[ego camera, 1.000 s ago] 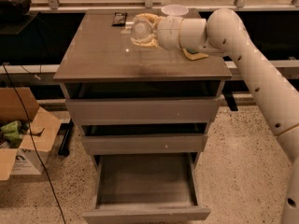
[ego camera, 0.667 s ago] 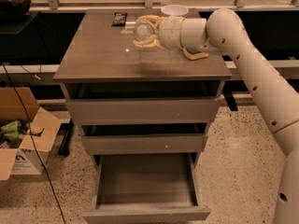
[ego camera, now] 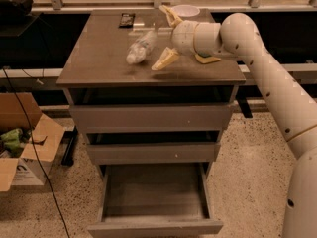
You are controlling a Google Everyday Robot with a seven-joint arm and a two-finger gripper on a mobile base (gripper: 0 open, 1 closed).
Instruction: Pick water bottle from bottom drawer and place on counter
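Water bottle (ego camera: 140, 47) lying on its side on the desk (ego camera: 99, 58), just left of the claw (ego camera: 168, 37), apparently free of both fingers. Claw spread wide, hovering low over the desk. Now draw back to the right and upward in a straight line, without brushing the bottle. Round, light, crinkly clear plastic on a glossy flat top: probably prone to rolling. White bowl (ego camera: 185, 10) just behind the claw. Bottom drawer (ego camera: 154, 197) well below, pulled open, a plain deep box.
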